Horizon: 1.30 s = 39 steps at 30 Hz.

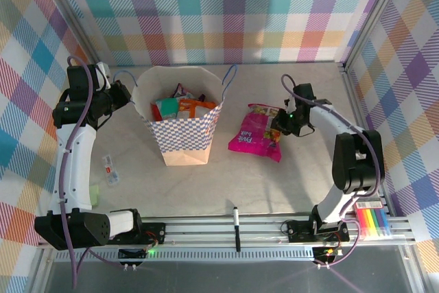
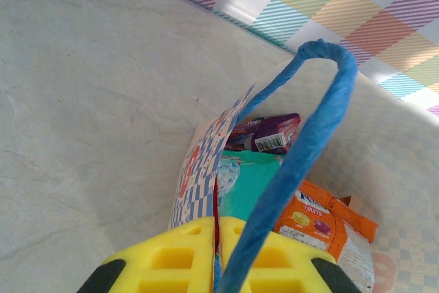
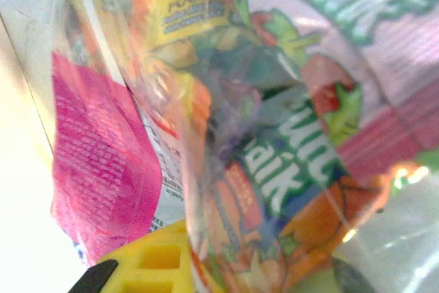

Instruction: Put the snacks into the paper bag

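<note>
Left jaws are clamped on the handle of the paper bag (image 1: 182,138), which stands upright on the table (image 1: 206,190), mouth up, with packets (image 1: 185,108) inside. To its right a pink packet (image 1: 254,138) lies flat, long axis left-right. The right jaws are at its right end, gripping it.

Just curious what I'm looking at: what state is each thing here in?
paper bag: upright, open, several packets inside.
pink packet: lying flat, outside the bag.
left claw: shut on the bag's handle.
right claw: closed on the pink packet's edge.
black marker: lying loose, untouched.
</note>
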Motion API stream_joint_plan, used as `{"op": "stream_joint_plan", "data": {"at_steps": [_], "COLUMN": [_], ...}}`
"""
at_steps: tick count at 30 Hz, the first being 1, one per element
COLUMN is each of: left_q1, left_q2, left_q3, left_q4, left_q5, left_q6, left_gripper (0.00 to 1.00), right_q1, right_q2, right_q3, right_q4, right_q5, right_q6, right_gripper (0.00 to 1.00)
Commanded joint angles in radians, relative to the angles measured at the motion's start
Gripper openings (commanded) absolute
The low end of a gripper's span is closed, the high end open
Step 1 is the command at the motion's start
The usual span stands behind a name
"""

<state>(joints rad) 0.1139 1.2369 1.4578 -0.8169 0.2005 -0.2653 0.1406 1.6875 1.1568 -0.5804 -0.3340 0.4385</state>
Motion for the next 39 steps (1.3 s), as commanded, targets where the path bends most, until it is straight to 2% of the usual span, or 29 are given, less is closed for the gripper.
{"op": "stream_joint_plan", "data": {"at_steps": [1,18,29,39], "left_q1": [0.006,0.005,0.006,0.005], "left_q2": [-0.013,-0.022,-0.018,-0.024], "left_q3": [-0.005,-0.011,-0.011,-0.027], "left_q4": [-0.008,-0.008,-0.007,-0.001], "left_q5": [0.014,0.02,0.02,0.023], "left_q6": [0.005,0.018,0.023,0.023], "left_gripper": [0.11,0.12,0.12,0.12], "right_q1": [-0.001,0.059,0.094,0.168], "right_q2": [-0.062,-0.227,-0.276,-0.287], "right_q3": [0.054,0.15,0.234,0.389], "right_q4": [-0.068,-0.187,-0.221,-0.272], "right_q5": [0.046,0.181,0.194,0.226], "right_q6": [-0.041,-0.083,-0.093,-0.131], "right_gripper": [0.06,0.0,0.0,0.0]}}
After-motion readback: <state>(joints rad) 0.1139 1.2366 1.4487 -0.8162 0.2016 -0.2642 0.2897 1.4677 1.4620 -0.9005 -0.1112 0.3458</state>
